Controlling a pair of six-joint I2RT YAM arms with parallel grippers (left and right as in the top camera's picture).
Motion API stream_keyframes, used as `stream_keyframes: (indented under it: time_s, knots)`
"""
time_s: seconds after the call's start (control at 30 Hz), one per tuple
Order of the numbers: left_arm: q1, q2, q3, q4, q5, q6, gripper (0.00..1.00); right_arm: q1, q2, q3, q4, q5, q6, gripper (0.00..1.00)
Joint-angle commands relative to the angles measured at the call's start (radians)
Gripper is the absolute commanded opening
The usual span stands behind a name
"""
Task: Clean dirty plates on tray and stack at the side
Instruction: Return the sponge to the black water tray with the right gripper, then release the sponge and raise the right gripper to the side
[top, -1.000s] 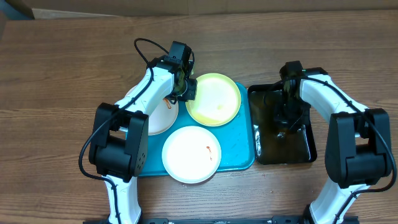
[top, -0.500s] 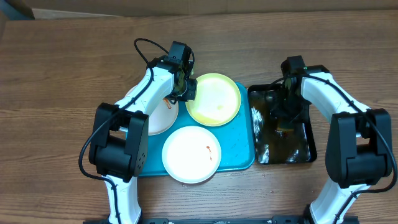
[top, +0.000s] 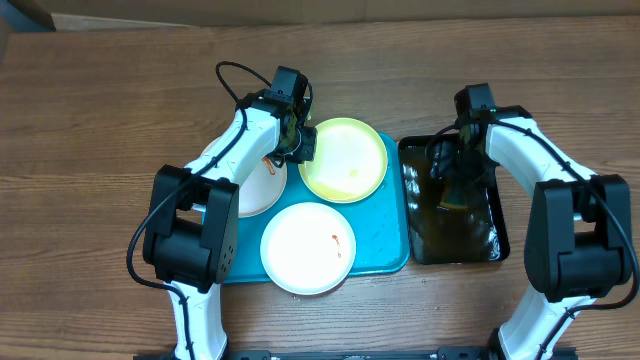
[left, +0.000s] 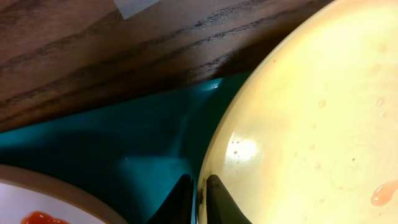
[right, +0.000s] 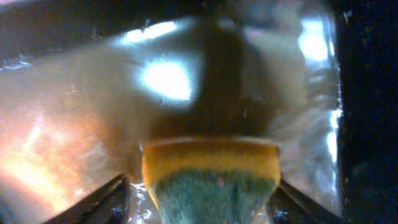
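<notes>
Sitting at the far right of the large turquoise-blue rectangular plastic tray (top: 385, 235), the pale yellow-green round shallow plate (top: 350, 165) carries small droplets and one orange drop near its middle (clearest from the left wrist). The left pincer (left: 199, 200) is clenched on this plate's left rim. One dark fingertip sits over the plate and the other over the tray's floor, with the rim between them.

Nearer the robot on the same tray lies a white round shallow plate (top: 300, 250) with a small red-orange smear (top: 335, 240) right of its middle. Its near edge overhangs the tray's rim. A second white round plate (top: 250, 195) lies to the left, largely under the left arm, with another red-orange smear close to the pincer (whether it rests wholly on the tray I cannot tell). The three plates lie side by side in a single layer.

Just to the right of the tray stands the smaller black rectangular plastic tub (top: 460, 256), holding dark brownish liquid that glints under the light. In the liquid lies a yellow sponge with a green scouring face (right: 211, 177). The right pincer (right: 202, 193) hangs low over the tub, released, with its fingers spread to either side of the sponge (a sliver of liquid shows between one finger and the sponge's edge).

Tray and tub both rest on the brown wood-grain tabletop (top: 100, 120).
</notes>
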Motion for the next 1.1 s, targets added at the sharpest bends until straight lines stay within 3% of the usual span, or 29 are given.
stream_keyframes:
  time_s: [0.0, 0.03, 0.1, 0.3, 0.57, 0.67, 0.87, 1.07]
  knots:
    - [-0.002, 0.012, 0.01, 0.0, -0.013, -0.005, 0.12, -0.006, -0.006, 0.01, 0.011, -0.001, 0.002, 0.04]
    - [-0.002, 0.012, 0.01, 0.0, -0.013, -0.008, 0.14, -0.006, -0.006, 0.01, 0.011, -0.001, 0.002, 0.05]
    - [-0.002, 0.012, 0.009, 0.001, -0.013, -0.012, 0.16, -0.006, -0.007, 0.021, 0.002, -0.002, 0.002, 0.39]
    - [-0.002, 0.012, 0.009, 0.002, -0.013, -0.013, 0.19, -0.006, -0.007, 0.191, -0.108, -0.001, 0.002, 0.79]
    - [-0.002, 0.012, 0.0, 0.006, -0.013, -0.031, 0.22, -0.061, -0.007, 0.396, -0.205, -0.002, 0.006, 0.86]
    - [-0.002, 0.012, 0.0, 0.008, -0.014, -0.03, 0.26, -0.116, -0.007, 0.41, -0.224, -0.002, 0.007, 0.86]
    - [-0.002, 0.013, 0.0, 0.009, -0.014, -0.031, 0.27, -0.246, -0.006, 0.41, -0.241, -0.019, 0.006, 1.0]
    - [-0.004, 0.013, 0.0, 0.008, -0.01, -0.031, 0.36, -0.339, -0.006, 0.41, -0.239, -0.027, 0.005, 1.0]
